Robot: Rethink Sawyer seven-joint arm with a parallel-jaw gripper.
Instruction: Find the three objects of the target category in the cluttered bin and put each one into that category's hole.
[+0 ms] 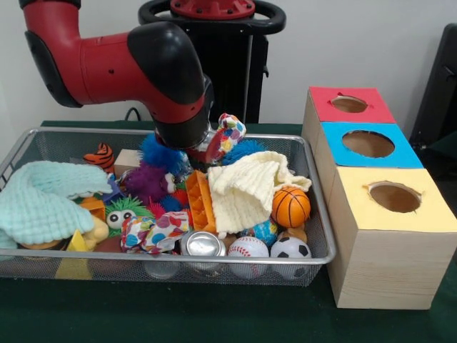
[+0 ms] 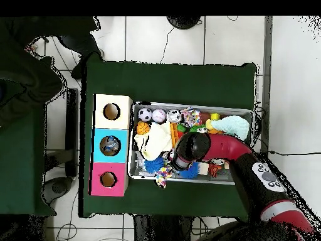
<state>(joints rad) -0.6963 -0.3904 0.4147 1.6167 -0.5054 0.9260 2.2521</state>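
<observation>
Nearest the camera, along the lower rim of the wire-mesh bin (image 1: pixel 14 153), a silver can (image 1: pixel 202 244), a baseball (image 1: pixel 248 249) and a soccer ball (image 1: pixel 290 248) are lying side by side, with a basketball (image 1: pixel 290 206) just above them at centre right. The arm is reaching into the upper middle of the bin, where its gripper (image 1: pixel 212 145) is hidden behind the wrist housing, so whether the pincer is apart or clamped cannot be told; a polka-dot cloth (image 1: pixel 230 133) is rising beside it, and whether it is in its hold cannot be told either. The target category is not stated; three sport balls are showing, which may be the set sought, though this is a guess. Two polka-dot cloths are visible, the second (image 1: pixel 153 232) at lower centre, plus one cream knitted cloth (image 1: pixel 246 189) and one mint knitted cloth (image 1: pixel 39 200) at left. The sorting box at right is offering three holes: red (image 1: pixel 349 104), blue (image 1: pixel 368 143), yellow (image 1: pixel 394 197). Likely risks: a limp cloth is snagging on neighbours and dragging them over the rim, or slipping free before reaching a hole; the cloths are also covering other items.
</observation>
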